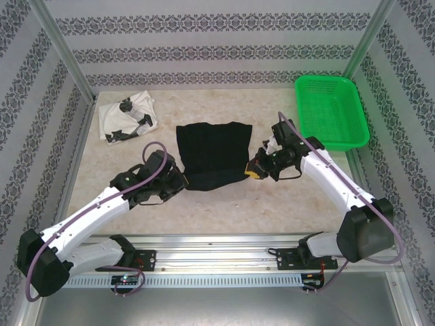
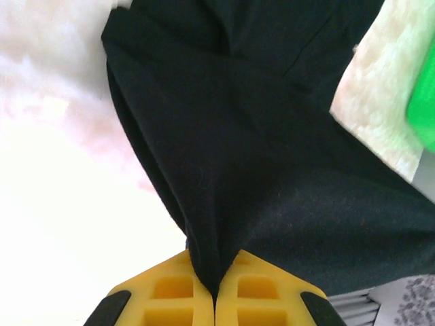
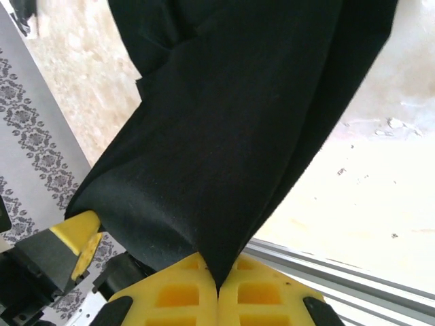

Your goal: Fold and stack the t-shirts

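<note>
Over the table (image 1: 224,210), top external view: the black t-shirt (image 1: 212,155) lies at centre, roughly squared, its near edge held up off the table. The white t-shirt (image 1: 126,117) with black marks sits folded at the far left corner, well apart from it. A green mesh basket (image 1: 331,110) stands at the far right. The left gripper (image 1: 178,178) is at the black t-shirt's near left corner and the right gripper (image 1: 257,168) at its near right corner.

Left wrist view: the left gripper (image 2: 214,292) has its yellow fingers (image 2: 170,292) pressed together, with a pinch of the black t-shirt (image 2: 258,156) caught between them. The cloth rises from the grip in a taut ridge.

Right wrist view: the right gripper (image 3: 217,292) is likewise closed tight on a fold of the black t-shirt (image 3: 251,122), which fans away from the fingers.

Assessment: the step in hand appears to be the cross fold of the black t-shirt, with both near corners secured. The next move calls for both arms to carry the near edge toward the far edge together, with even tension so the hem lands square. Release should come only once the cloth lies flat. The white t-shirt is already folded.
</note>
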Motion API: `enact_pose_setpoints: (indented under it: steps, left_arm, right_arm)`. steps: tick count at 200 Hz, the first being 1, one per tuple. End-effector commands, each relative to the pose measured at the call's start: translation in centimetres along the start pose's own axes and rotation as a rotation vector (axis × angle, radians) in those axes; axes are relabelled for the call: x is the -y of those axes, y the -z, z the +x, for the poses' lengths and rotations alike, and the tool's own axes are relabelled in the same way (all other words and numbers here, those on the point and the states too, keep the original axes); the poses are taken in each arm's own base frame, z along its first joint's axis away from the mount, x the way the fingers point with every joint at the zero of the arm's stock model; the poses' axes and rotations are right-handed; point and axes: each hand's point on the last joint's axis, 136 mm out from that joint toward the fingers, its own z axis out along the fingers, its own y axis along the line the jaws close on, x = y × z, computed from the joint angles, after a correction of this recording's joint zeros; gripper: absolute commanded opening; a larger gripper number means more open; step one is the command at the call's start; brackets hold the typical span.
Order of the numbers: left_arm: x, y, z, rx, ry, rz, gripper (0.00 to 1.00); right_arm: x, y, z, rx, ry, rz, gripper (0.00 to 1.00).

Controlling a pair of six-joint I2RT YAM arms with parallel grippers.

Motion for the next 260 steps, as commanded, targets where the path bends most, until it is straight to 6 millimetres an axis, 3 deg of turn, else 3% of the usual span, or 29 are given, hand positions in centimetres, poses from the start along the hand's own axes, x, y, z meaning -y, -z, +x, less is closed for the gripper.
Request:
enact_pose_setpoints:
  steps: [1,59,130,202,260]
  left_arm:
    - [1.5,1.2,-1.5,0.013,-0.034,0.03,0.0]
    - [3.7,0.9,-4.4,0.018,-0.048,0.078,0.0]
    - [6.3,-1.2,-7.8,0.004,-0.056,0.128,0.0]
    - [7.0,-3.0,-11.6,0.011,-0.083,0.109,0.0]
    - [6.4,-5.0,-14.6,0.022,-0.073,0.093,0.0]
  right_arm:
    - [-1.5,0.7,-0.8,0.02,0.049,0.003,0.0]
    - [-3.3,1.2,-4.3,0.053,0.084,-0.004,0.0]
    - [-4.6,0.4,-9.1,0.071,0.102,-0.005,0.0]
    - [-5.8,-0.1,-14.0,0.104,0.125,0.004,0.0]
    - [-5.7,-1.0,-17.7,0.113,0.119,0.026,0.0]
